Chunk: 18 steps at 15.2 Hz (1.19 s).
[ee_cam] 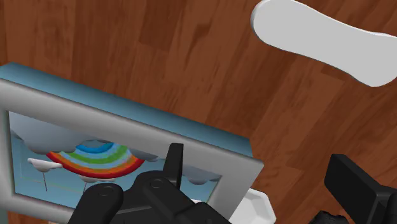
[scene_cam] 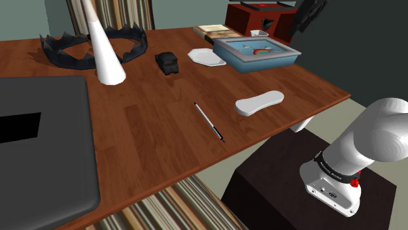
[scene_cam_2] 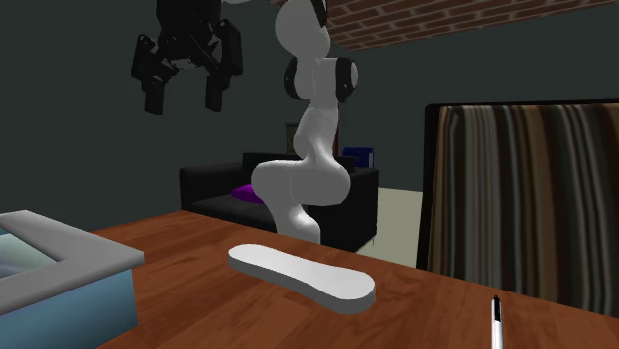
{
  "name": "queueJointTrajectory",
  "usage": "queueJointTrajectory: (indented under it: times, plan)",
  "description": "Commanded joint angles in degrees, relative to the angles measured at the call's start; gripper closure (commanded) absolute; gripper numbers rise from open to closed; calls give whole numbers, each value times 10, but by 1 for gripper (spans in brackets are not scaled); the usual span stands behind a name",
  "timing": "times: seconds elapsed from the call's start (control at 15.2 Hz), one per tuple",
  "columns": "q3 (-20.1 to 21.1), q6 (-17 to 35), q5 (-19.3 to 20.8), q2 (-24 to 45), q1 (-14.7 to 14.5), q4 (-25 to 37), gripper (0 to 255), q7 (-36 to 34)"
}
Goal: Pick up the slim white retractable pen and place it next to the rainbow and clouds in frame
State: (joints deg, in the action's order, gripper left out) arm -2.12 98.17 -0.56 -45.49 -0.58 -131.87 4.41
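Note:
A slim white pen point(scene_cam: 208, 121) with a dark tip lies on the wooden table point(scene_cam: 150, 124), near its front edge; its end also shows in the second exterior view point(scene_cam_2: 496, 322). The framed rainbow and clouds picture point(scene_cam: 258, 51) lies flat at the table's far right corner, with blue sides and a grey rim point(ee_cam: 159, 130). My black gripper point(scene_cam_2: 184, 97) hangs open and empty high above the frame, far from the pen. From the wrist, its fingers point(ee_cam: 175, 164) stand apart over the frame's edge.
A white oblong dish point(scene_cam: 259, 102) lies between the pen and the frame. A white cone point(scene_cam: 104, 49), a black spiked ring point(scene_cam: 78, 49), a small black object point(scene_cam: 168, 62), a white plate point(scene_cam: 206, 57) and a red box point(scene_cam: 258, 16) stand further back. A dark grey slab point(scene_cam: 39, 150) covers the left.

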Motion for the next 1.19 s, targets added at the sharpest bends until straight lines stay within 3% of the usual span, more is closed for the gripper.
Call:
queueJointTrajectory:
  times: [0.0,0.59,1.12]
  plan:
    - [0,0,0,0,0,0,0,0]
    - [87,80,-86,19,-28,-73,0,-128]
    - [170,171,-161,87,-56,-89,0,-237]
